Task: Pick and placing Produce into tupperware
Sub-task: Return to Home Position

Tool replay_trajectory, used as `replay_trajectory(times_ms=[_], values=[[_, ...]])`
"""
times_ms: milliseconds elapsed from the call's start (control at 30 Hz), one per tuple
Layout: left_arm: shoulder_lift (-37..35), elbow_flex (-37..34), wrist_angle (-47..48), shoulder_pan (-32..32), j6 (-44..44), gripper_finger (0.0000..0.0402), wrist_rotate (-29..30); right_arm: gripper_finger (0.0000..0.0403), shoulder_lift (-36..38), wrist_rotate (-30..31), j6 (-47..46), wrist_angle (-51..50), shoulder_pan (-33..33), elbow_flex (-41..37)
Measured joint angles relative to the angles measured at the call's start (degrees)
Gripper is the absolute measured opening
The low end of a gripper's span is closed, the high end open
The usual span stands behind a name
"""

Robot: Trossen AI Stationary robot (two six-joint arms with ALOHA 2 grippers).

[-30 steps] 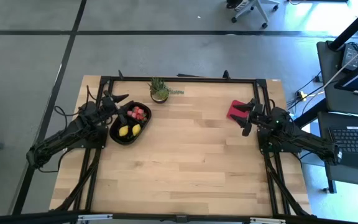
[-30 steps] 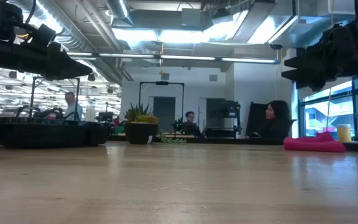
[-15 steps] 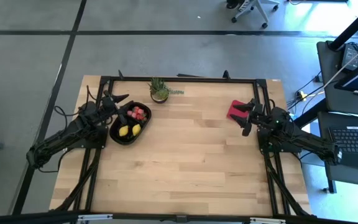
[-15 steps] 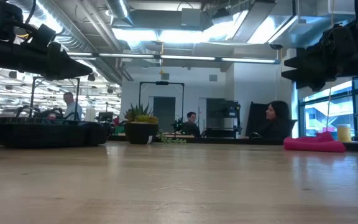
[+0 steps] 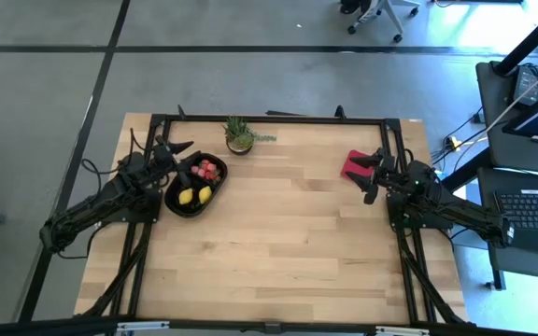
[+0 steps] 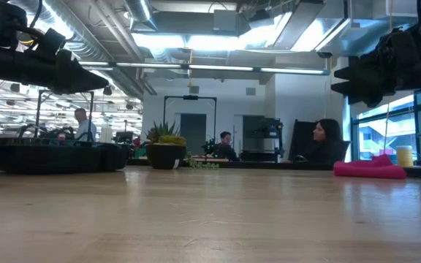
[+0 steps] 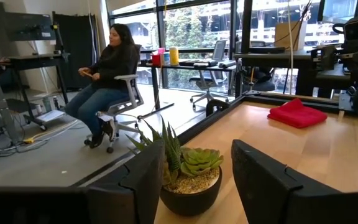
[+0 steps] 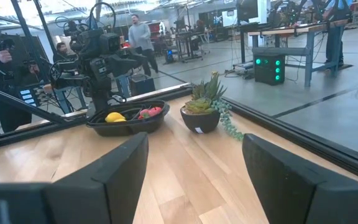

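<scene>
The black tupperware (image 5: 192,187) rests by its base on the table's far left part, with the produce in it: yellow pieces (image 5: 194,195) and red strawberries (image 5: 208,170). The right wrist view shows the tupperware (image 8: 128,122) too. My left gripper (image 5: 183,160) hangs open in the air at the tupperware's far left rim, pointing level, nothing between its fingers. My right gripper (image 5: 374,175) hangs open at the far right, above the near edge of a red cloth (image 5: 355,165), also with nothing between its fingers.
A small potted green plant (image 5: 240,135) stands at the table's far edge, right of the tupperware. A black frame rail (image 5: 278,119) runs round the table. Bare wood (image 5: 278,233) spans the middle and near part. People sit in the room beyond.
</scene>
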State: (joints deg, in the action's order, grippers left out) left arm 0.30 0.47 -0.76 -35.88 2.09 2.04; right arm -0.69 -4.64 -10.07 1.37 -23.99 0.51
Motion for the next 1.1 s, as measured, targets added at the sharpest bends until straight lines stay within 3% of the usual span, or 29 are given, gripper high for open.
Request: replay_trajectory(times_ms=[1100], values=[[0.00, -0.02, -0.02, 0.02, -0.02, 0.0180, 0.00, 0.0263, 0.00, 0.00, 0.02, -0.02, 0.00, 0.02]])
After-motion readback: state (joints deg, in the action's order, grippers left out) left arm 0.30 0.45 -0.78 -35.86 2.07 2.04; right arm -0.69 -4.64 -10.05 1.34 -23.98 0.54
